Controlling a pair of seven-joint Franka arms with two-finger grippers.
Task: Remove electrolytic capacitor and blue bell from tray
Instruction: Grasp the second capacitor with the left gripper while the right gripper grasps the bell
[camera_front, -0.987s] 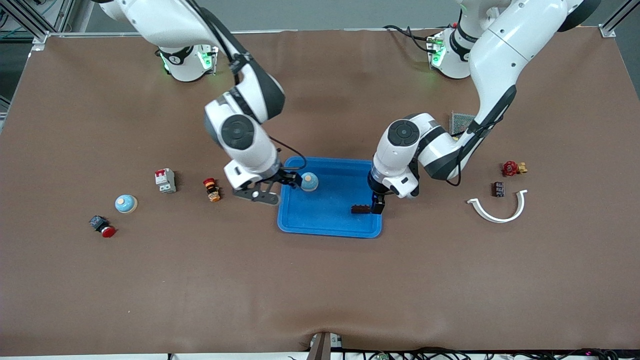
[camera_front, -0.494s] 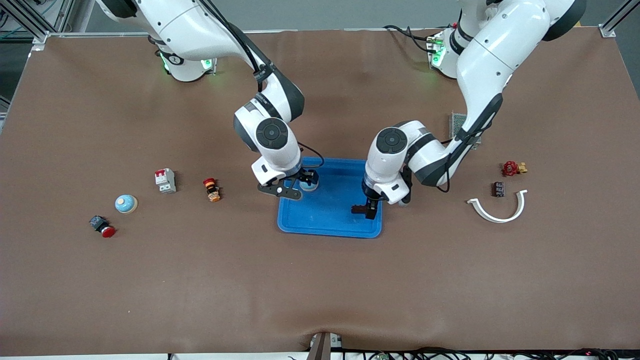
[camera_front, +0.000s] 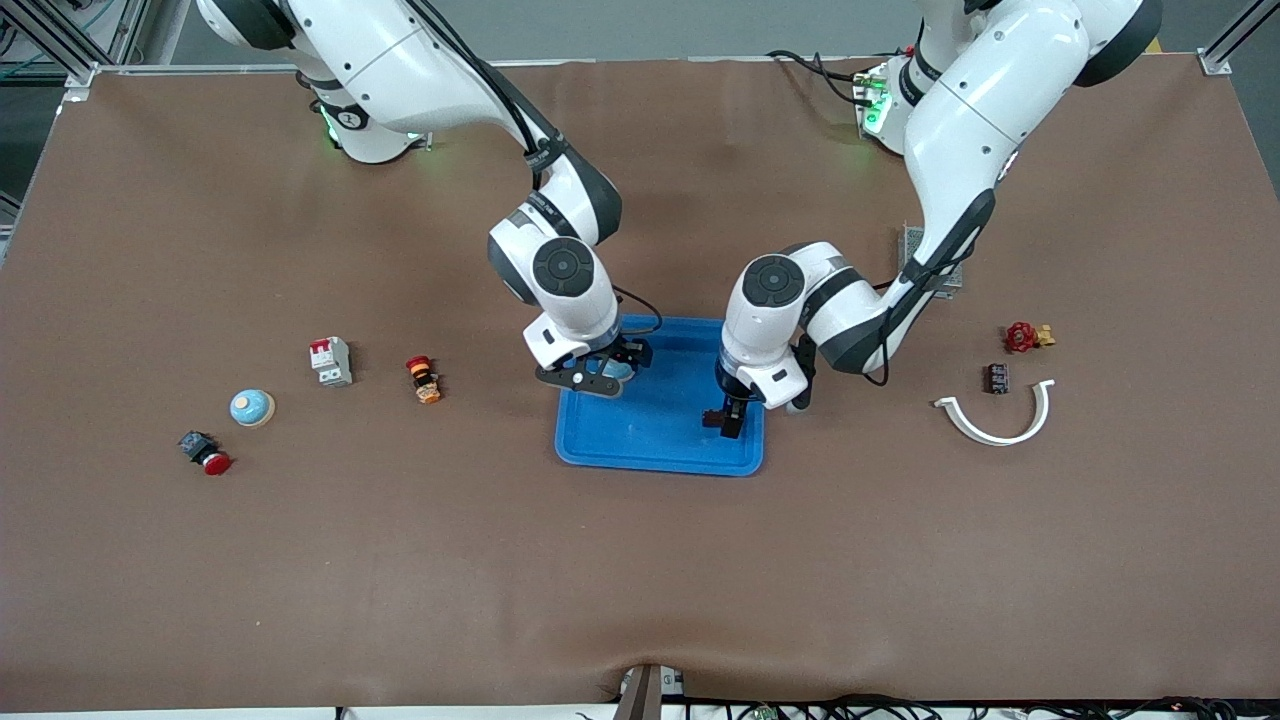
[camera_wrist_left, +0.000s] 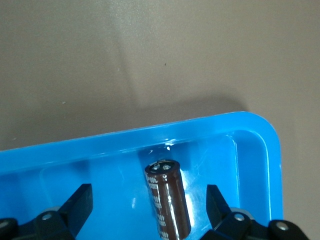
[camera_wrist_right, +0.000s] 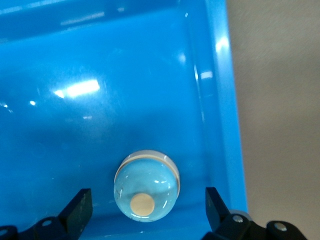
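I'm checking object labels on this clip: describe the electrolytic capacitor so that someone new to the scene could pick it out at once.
Start at the blue tray mid-table. The electrolytic capacitor lies on its side inside it, in the corner toward the left arm's end, between the open fingers of the left gripper. It is a small dark brown cylinder, unlike the pale blue domed bell elsewhere in the tray.
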